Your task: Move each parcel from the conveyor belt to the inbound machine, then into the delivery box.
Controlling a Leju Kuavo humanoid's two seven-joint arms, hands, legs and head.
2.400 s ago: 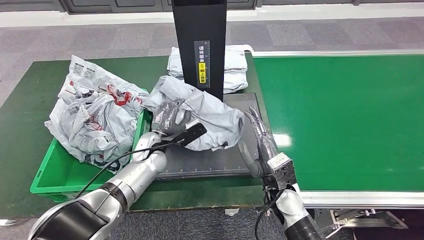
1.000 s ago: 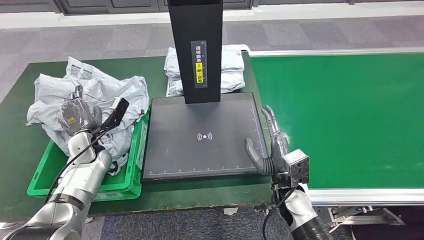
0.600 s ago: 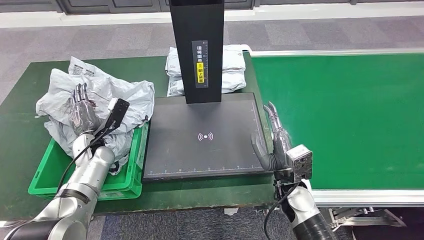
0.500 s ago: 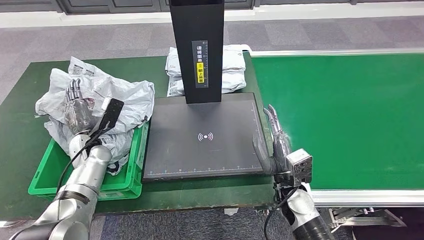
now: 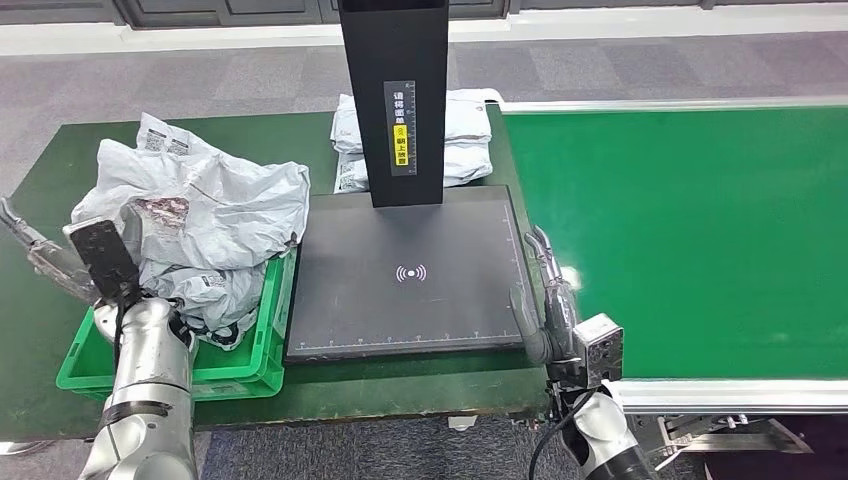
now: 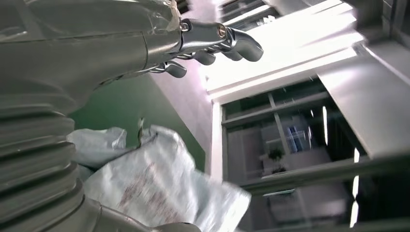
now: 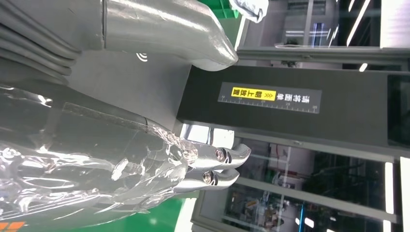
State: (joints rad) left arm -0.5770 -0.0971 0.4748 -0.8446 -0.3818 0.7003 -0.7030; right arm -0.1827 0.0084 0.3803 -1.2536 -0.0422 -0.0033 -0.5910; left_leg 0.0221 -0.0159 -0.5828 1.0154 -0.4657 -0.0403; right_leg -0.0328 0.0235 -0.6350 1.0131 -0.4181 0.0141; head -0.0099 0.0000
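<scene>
Several crumpled grey parcels (image 5: 200,215) are heaped in the green delivery box (image 5: 235,372) left of the inbound machine. The machine's black scan plate (image 5: 400,300) has nothing on it, and its black column (image 5: 395,100) rises at the back. My left hand (image 5: 40,255) is out beyond the box's left end, fingers spread and holding nothing. The left wrist view shows its fingers (image 6: 220,41) apart, with a grey parcel (image 6: 159,186) beyond them. My right hand (image 5: 545,295) stands open at the plate's right edge. Its fingers (image 7: 217,166) are straight and point toward the column (image 7: 290,99).
The green conveyor belt (image 5: 700,230) runs off to the right of the machine. More grey parcels (image 5: 455,130) are stacked behind the column. The dark green table (image 5: 45,330) carries the box and the machine, and grey floor lies beyond it.
My left hand carried a grey parcel from the scan plate to the box, let it go on the pile and drew back to the left. My right hand stayed by the plate's right edge.
</scene>
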